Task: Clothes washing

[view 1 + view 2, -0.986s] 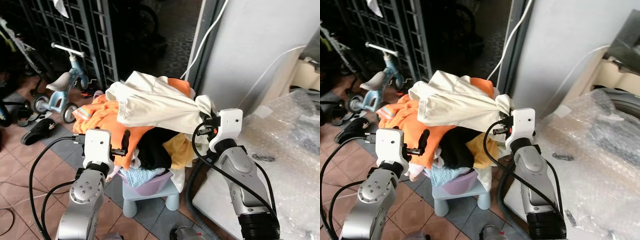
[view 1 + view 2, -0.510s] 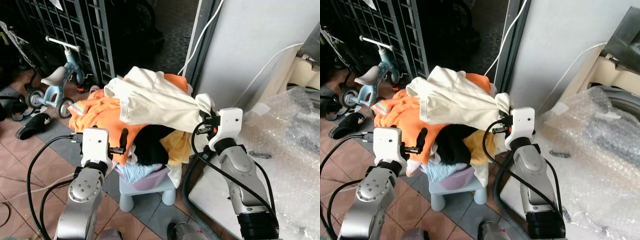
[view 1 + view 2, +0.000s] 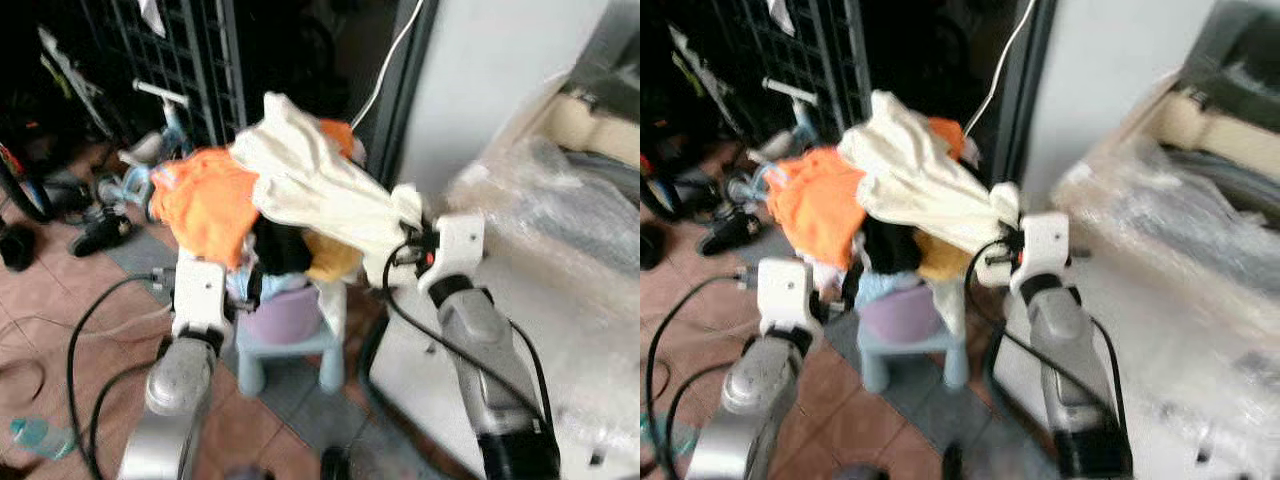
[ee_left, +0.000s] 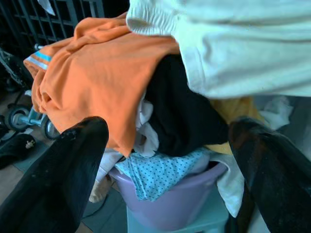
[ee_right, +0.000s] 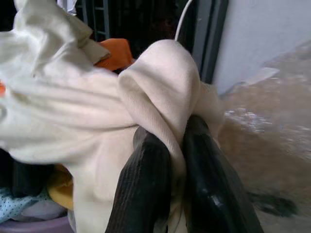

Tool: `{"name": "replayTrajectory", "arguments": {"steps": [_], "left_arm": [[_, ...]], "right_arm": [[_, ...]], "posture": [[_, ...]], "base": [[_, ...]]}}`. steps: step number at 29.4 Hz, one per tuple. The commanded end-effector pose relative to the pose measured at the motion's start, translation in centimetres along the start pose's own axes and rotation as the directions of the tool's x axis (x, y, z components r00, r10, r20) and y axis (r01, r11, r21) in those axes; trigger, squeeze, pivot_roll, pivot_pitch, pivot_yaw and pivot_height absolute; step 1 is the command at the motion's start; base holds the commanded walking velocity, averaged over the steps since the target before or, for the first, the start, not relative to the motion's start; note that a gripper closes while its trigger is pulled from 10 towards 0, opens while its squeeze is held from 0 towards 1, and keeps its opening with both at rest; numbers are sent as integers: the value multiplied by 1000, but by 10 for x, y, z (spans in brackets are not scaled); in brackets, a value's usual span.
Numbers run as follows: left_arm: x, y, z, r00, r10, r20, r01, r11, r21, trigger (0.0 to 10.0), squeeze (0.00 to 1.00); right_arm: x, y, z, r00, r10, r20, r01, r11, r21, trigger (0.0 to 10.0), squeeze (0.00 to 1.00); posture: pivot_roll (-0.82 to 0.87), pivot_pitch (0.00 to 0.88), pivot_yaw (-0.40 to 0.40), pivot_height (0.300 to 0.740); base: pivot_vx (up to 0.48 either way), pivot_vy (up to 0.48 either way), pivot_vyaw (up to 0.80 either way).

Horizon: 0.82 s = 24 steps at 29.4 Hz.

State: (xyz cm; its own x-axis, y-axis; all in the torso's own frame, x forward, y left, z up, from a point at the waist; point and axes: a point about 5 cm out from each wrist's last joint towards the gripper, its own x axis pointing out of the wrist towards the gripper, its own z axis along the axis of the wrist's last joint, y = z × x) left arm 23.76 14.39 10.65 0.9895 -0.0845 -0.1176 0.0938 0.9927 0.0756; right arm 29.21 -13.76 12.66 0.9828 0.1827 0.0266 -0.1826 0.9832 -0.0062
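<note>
The right tool (image 5: pixel 167 160) is clamped on a fold of the cream cloth (image 5: pixel 97 111), at the right edge of the pile over the purple tub (image 4: pixel 175 204). The left tool (image 4: pixel 160 165) stands spread wide, just short of the tub's left side, touching nothing. The tub sits on a pale stool (image 3: pixel 290 345). Orange cloth (image 3: pixel 205 200) and black cloth (image 4: pixel 184 116) lie heaped under the cream one. Beyond the tub, a small child's bike (image 3: pixel 150 160) stands by a dark grille (image 3: pixel 180 50).
</note>
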Motion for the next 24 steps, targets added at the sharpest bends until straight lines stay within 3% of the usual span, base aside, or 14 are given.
{"name": "replayTrajectory", "arguments": {"steps": [1,7,21,24], "left_arm": [[2,-2,6,999,-10,36,10,1000,-3,10000,0],[3,-3,9,998,-27,54,28,999,-27,10000,0],[7,9,10,998,17,67,-12,997,-76,10000,0],[9,9,11,997,13,69,-8,997,-77,10000,0]], "right_arm": [[1,-5,5,999,-25,24,26,999,-24,10000,0],[3,-6,8,999,-23,39,24,999,-37,10000,0],[10,-2,14,997,18,80,-12,997,-72,10000,0],[19,5,27,986,96,135,-75,986,-149,10000,0]], "posture": [[-2,0,-22,740],[-7,0,-17,740],[-9,0,-2,740],[-17,0,8,740]], "base": [[0,0,-781],[0,0,-781],[23,0,0],[354,0,0]]}}
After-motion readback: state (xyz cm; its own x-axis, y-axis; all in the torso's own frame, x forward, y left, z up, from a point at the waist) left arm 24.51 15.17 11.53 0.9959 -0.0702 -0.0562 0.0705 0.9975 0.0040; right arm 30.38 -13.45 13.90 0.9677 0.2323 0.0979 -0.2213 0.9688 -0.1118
